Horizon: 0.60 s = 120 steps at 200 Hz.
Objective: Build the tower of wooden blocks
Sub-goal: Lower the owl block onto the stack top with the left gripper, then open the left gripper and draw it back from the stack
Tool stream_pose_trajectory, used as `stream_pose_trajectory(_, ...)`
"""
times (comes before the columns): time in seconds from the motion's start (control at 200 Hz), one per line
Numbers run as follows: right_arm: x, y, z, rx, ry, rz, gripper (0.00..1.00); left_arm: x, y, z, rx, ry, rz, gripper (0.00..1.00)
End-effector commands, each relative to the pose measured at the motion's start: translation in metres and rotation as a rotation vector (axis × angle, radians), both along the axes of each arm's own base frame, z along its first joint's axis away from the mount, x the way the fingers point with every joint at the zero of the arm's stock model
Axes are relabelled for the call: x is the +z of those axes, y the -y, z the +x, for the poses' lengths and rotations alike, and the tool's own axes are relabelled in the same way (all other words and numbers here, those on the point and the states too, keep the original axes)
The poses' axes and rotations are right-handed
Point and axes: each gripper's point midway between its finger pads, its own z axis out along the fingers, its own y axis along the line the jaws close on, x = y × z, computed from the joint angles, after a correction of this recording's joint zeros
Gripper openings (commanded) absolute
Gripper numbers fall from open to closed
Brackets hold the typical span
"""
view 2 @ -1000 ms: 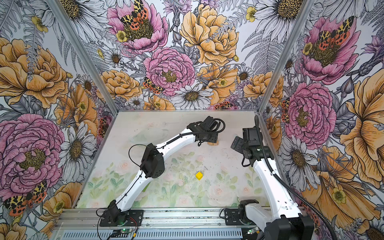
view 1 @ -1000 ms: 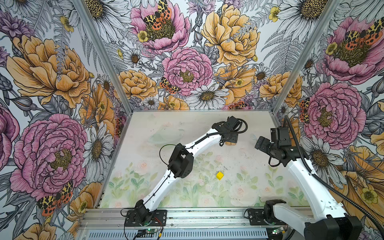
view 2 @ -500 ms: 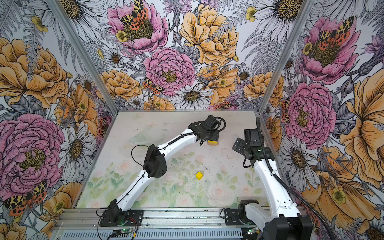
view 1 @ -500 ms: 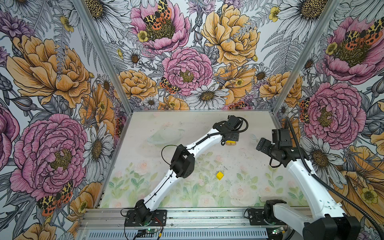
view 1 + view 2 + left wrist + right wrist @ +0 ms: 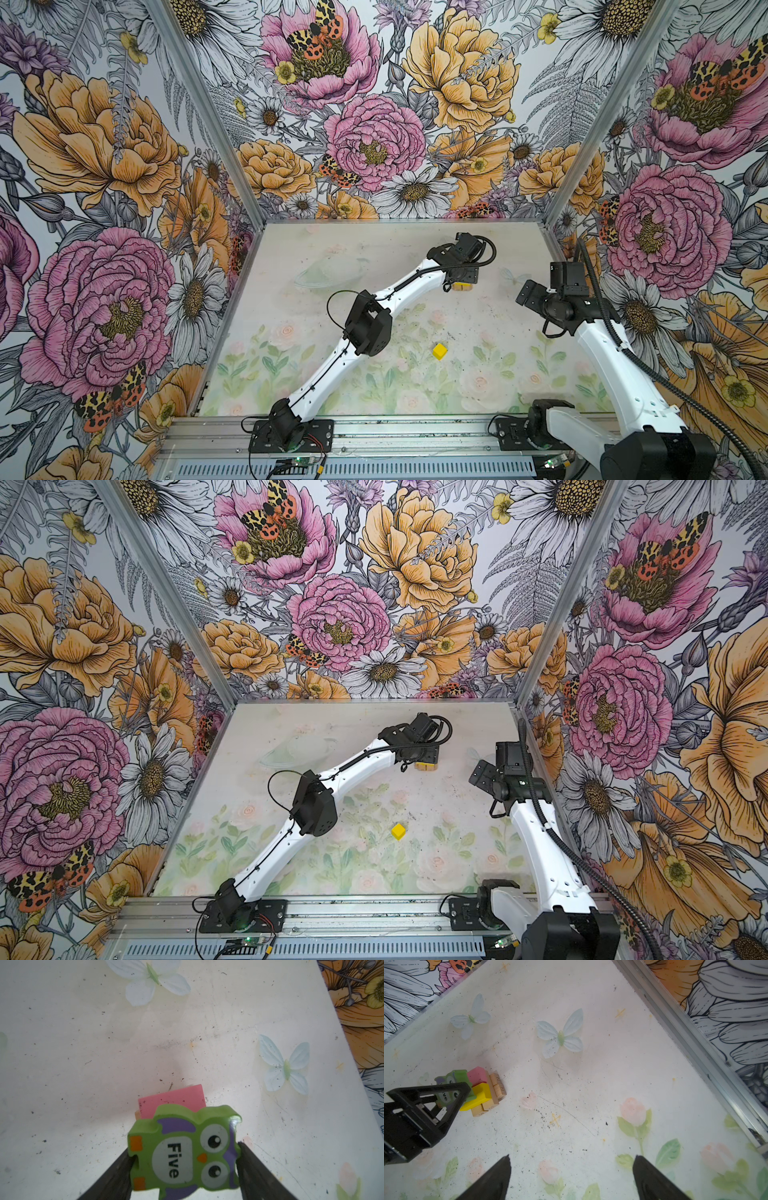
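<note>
owl block (image 5: 182, 1153) green, purple; pink block (image 5: 172, 1101); yellow cube (image 5: 439, 351)

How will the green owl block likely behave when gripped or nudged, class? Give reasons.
The owl block is probably rigid: its outline looks undistorted in the left gripper. Its glossy, notched edges might slip or seat unevenly against the fingers. Flat-faced, it shouldn't roll, but high on the tower it could topple if nudged.

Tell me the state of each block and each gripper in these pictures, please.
owl block: gripped, over the pink block.
left gripper: shut on the owl block.
pink block: on the tan bars, beside the yellow block.
yellow block: lying on the tan bars.
tan bars: flat on the table.
yellow cube: alone on the table, untouched.
right gripper: open, empty.
</note>
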Motion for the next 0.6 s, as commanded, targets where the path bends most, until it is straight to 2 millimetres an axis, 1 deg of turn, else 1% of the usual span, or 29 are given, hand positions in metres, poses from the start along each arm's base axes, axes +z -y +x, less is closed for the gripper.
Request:
stream_pose_trajectory(0.0,0.0043,0.0,0.0062,0.012,0.035,0.01,0.94,0.0152,0.0007,0.0076,0.0,0.032,-0.027,0.73)
stream_pose_trajectory(0.19,0.0018,0.0,0.0061,0.013,0.035,0.024,0.94,0.0149,0.0021,0.0074,-0.003,0.029,-0.032,0.74)
stream_pose_trajectory(0.395,0.0046,0.0006,0.0058,0.012,0.046,0.027,0.94,0.0148,0.0035,0.0065,-0.007,0.032,-0.03,0.76)
stream_pose_trajectory(0.595,0.0027,-0.0006,0.0049,0.017,0.047,0.031,0.94,0.0173,0.0031,0.01,-0.009,0.042,-0.035,0.79)
